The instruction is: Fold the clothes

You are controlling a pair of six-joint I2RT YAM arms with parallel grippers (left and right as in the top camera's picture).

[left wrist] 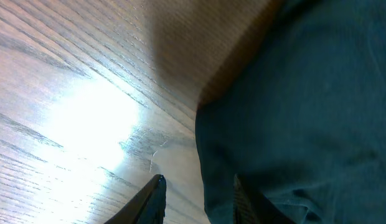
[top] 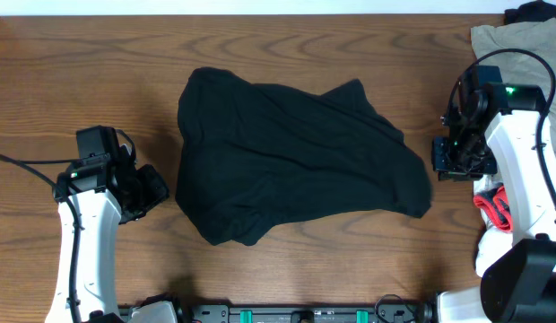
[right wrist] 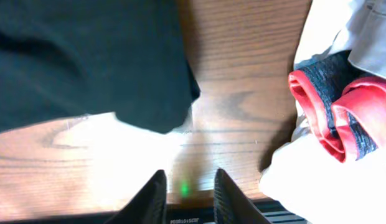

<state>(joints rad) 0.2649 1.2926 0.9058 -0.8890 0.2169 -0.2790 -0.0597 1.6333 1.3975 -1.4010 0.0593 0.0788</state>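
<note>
The clothes (top: 296,161), a plain black soft garment, lie crumpled in a broad heap at the middle of the wooden table. My left gripper (top: 158,188) sits just off the heap's left edge. In the left wrist view its jaws (left wrist: 199,202) stand apart, one finger over bare wood and the other over the black fabric's edge (left wrist: 305,112), with nothing clamped. My right gripper (top: 448,161) hangs beside the heap's right corner. Its jaws (right wrist: 188,196) are apart over bare wood, a little short of the black cloth (right wrist: 87,56).
A beige-khaki garment (top: 520,45) lies at the back right, with a dark item (top: 534,11) at the corner. A red-and-dark-grey item (top: 498,206) (right wrist: 336,106) lies by the right arm's base. A black rail (top: 305,314) runs along the front edge.
</note>
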